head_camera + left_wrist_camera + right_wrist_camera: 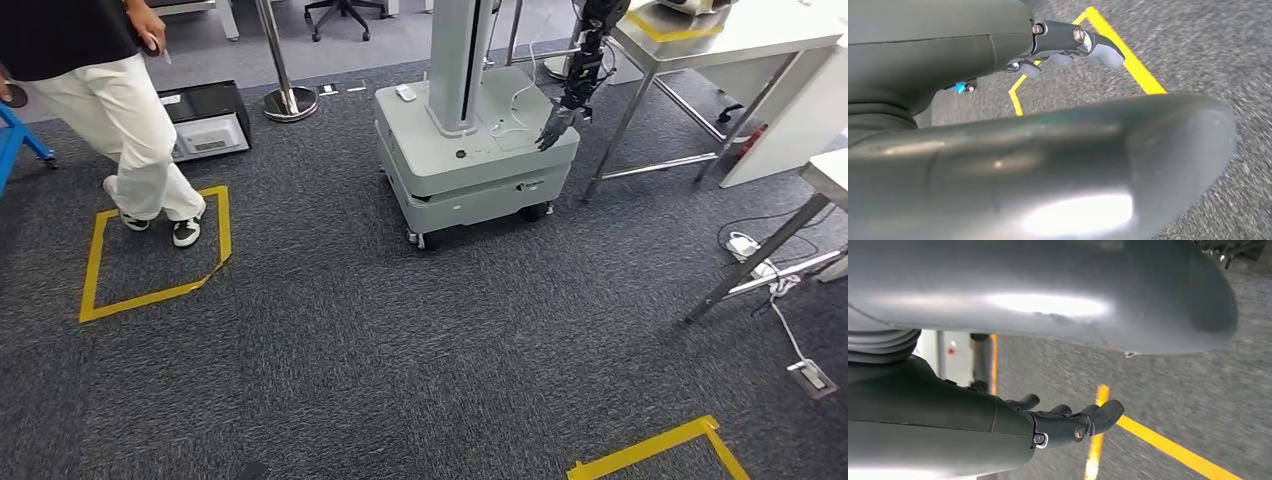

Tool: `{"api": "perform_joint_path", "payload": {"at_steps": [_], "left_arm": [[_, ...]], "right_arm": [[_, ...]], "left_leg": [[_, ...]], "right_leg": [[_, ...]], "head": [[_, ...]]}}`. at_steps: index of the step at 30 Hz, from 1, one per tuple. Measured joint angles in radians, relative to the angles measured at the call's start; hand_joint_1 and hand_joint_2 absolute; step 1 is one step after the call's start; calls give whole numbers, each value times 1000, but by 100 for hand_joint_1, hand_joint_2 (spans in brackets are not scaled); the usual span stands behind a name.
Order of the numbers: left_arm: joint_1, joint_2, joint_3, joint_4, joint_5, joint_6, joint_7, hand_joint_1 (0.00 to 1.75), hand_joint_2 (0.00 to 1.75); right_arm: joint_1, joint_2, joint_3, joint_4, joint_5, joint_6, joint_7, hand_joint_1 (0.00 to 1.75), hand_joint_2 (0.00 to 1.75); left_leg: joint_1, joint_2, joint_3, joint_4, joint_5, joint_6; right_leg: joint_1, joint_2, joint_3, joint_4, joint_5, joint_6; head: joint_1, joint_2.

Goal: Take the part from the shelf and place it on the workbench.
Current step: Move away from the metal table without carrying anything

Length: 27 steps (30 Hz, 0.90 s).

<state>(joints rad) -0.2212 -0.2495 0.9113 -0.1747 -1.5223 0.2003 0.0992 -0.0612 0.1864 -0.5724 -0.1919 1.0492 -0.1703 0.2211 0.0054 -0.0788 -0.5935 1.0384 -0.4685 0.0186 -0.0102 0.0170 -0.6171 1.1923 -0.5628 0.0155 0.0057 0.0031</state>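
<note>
My left hand hangs over grey carpet, its thick grey thumb across the foreground. Its darker fingers are spread a little and hold nothing. My right hand hangs the same way, its fingers slightly bent and apart with nothing between them. A steel-topped table with yellow tape on it stands at the far right in the head view.
A grey wheeled base with a tall column stands ahead, a dark arm dangling beside it. A person in white trousers stands at a yellow floor square. A second table's legs, cables and a floor socket are at right.
</note>
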Motion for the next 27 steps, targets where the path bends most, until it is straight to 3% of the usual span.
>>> {"api": "perform_joint_path", "payload": {"at_steps": [2, 4, 6, 8, 10, 12, 13, 14, 15, 16, 18, 19, 21, 23, 25, 27], "left_arm": [[-3, -2, 0, 0, 1, 1, 12, 0, 0], [-6, -3, 0, 0, 2, 3, 29, 0, 0], [-5, -3, 0, 0, 4, 7, 40, 0, 0], [-7, -3, 0, 0, 5, 8, 44, 0, 0], [-11, -3, 0, 0, 6, 9, 46, 0, 0], [-11, -3, 0, 0, 9, 9, 51, 0, 0], [-9, -3, 0, 1, 11, 9, 55, 0, 0], [-8, -2, 0, 1, 13, 8, 61, 0, 0], [-8, -2, 0, 1, 16, 7, 67, 0, 0], [-9, -1, 0, 0, 19, 5, 71, 0, 0], [-12, 1, 0, 0, 27, -2, 77, 0, 0], [-13, 2, 0, 0, 31, -6, 78, 0, 0], [-10, 6, 0, 0, 36, -15, 79, 0, 0], [-10, 10, 1, 0, 39, -21, 84, 0, 0], [-12, 11, 1, 0, 40, -25, 88, 0, 0], [-12, 12, 1, 0, 37, -27, 90, 0, 0]], "right_arm": [[-3, 1, -4, 0, 0, -4, -24, 0, 0], [-13, 3, -6, 0, 8, -5, -37, 0, 0], [-30, 7, -7, 0, 14, -3, -37, 0, 0], [-44, 11, -7, 0, 18, -1, -37, 0, 0], [-48, 12, -7, 0, 18, -1, -39, 0, 0], [-49, 12, -7, 0, 19, -2, -41, 0, 0], [-50, 13, -7, 0, 20, -3, -42, 0, 0], [-54, 13, -7, 0, 21, -4, -43, 0, 0], [-59, 14, -7, 0, 23, -4, -43, 0, 0], [-65, 14, -7, 0, 25, -5, -43, 0, 0], [-75, 15, -7, 0, 27, -6, -43, 0, 0], [-79, 15, -7, 0, 29, -6, -41, 0, 0], [-83, 15, -7, 0, 32, -4, -35, 0, 0], [-82, 15, -7, 0, 35, -2, -27, 0, 0], [-75, 15, -7, 0, 34, -3, -20, 0, 0], [-64, 14, -7, 0, 31, -5, -16, 0, 0]], "left_leg": [[0, -27, -4, 3, 2, -9], [3, -49, -13, 2, 8, -25], [8, -62, -22, -1, 13, -40], [4, -18, -45, 38, -13, -49], [1, 45, -96, 151, -78, -53], [3, 67, -143, 259, -121, -59], [4, 72, -144, 269, -117, -60], [4, 77, -124, 238, -95, -60], [4, 90, -87, 175, -62, -59], [2, 117, -48, 102, -38, -56], [-4, 154, 5, 7, -12, -41], [-7, 160, 10, -5, -13, -33], [-7, 133, 9, -8, -8, -21], [-3, 110, 9, -13, -2, -9], [1, 85, 7, -15, 2, -1], [1, 57, 4, -14, 3, 2]], "right_leg": [[-3, 52, 54, -128, 51, -3], [-2, 76, 67, -168, 55, -3], [-1, 52, 68, -176, 61, -12], [-1, 23, 73, -186, 68, -27], [3, -11, 75, -190, 68, -36], [6, -47, 74, -188, 66, -39], [6, -62, 74, -188, 65, -39], [6, -75, 75, -187, 63, -38], [6, -88, 77, -187, 62, -36], [8, -99, 79, -186, 59, -33], [13, -118, 84, -182, 53, -24], [16, -127, 86, -182, 52, -20], [15, -141, 90, -181, 48, -10], [10, -103, 80, -149, 23, 2], [4, -42, 28, -35, -38, 11], [2, -22, -40, 95, -86, 14]], "head": [[0, 0], [0, 0], [0, 0], [-3, 0], [-5, 0], [-6, 0], [-6, 0], [-6, 0], [-6, 0], [-6, 0], [-5, 0], [-4, 0], [-3, 0], [-2, 0], [-1, 0], [0, 0]]}}
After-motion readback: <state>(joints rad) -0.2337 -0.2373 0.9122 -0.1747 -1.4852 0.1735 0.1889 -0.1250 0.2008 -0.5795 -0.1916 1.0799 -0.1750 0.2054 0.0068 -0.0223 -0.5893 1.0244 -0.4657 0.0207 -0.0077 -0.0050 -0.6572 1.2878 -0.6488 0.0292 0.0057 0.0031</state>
